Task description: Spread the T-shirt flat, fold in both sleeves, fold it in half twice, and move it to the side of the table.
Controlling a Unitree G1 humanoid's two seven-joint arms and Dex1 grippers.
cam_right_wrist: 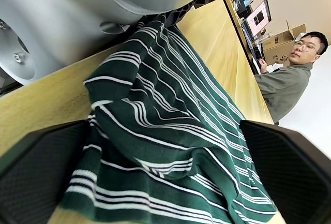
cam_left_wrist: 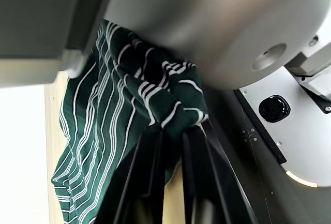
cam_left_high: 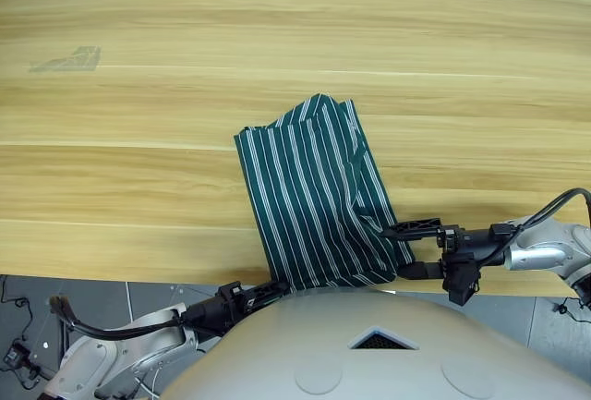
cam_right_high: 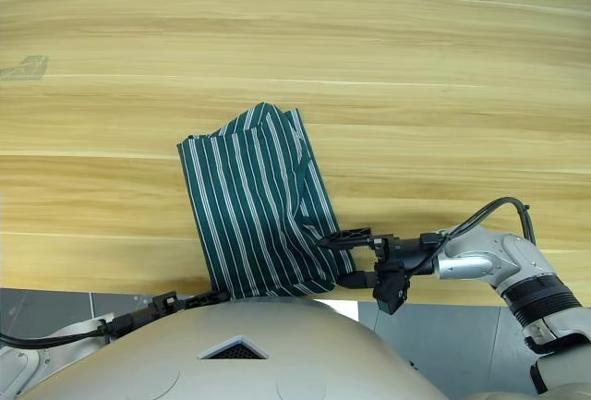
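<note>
Folded striped T-shirt (cam_left_high: 314, 197) lies at the near edge of the table (cam_left_high: 138, 141). Left gripper (cam_left_wrist: 173, 146) is clenched on its near-left corner. Right gripper (cam_left_high: 406, 249) is spread wide at the near-right corner (cloth between the fingers).
</note>
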